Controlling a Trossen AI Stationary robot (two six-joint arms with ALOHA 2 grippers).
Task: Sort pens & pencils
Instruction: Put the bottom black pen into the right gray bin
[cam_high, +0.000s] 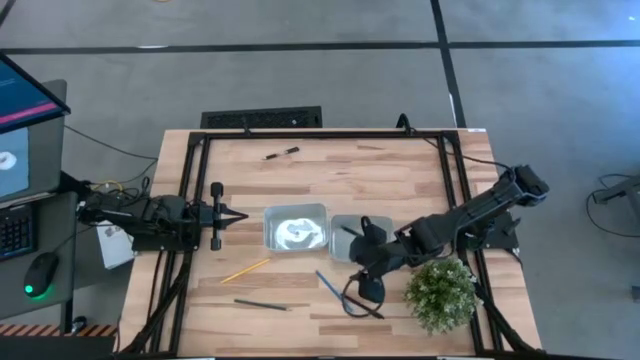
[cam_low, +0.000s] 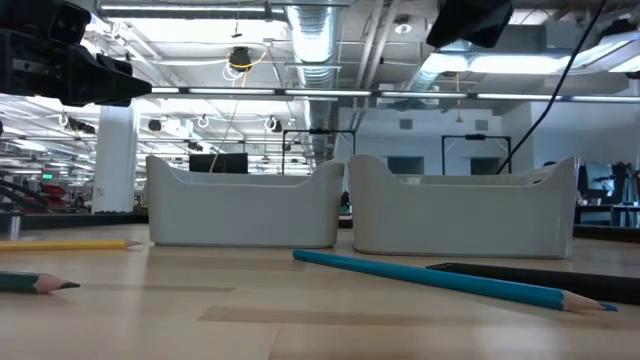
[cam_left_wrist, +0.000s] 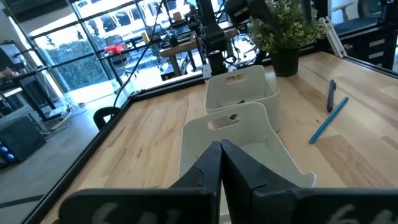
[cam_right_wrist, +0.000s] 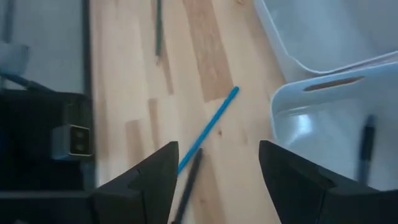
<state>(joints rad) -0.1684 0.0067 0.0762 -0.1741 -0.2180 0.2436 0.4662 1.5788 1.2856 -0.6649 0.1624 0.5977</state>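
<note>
Blue pencil (cam_right_wrist: 208, 132) under right gripper (cam_right_wrist: 214, 177)

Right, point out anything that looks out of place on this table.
One black pen lies alone near the far edge, well apart from both bins and from the pencils scattered along the near side. Nothing looks spilled or damaged.

Legible text, labels, brands, numbers, signs: none. The white bins (cam_low: 243, 205), the pencils (cam_low: 450, 281) and the pens (cam_high: 281, 153) carry no readable marking. The monitor (cam_high: 22, 120) beside the table shows coloured areas only, no characters that can be made out. The room behind the table offers no readable sign.
</note>
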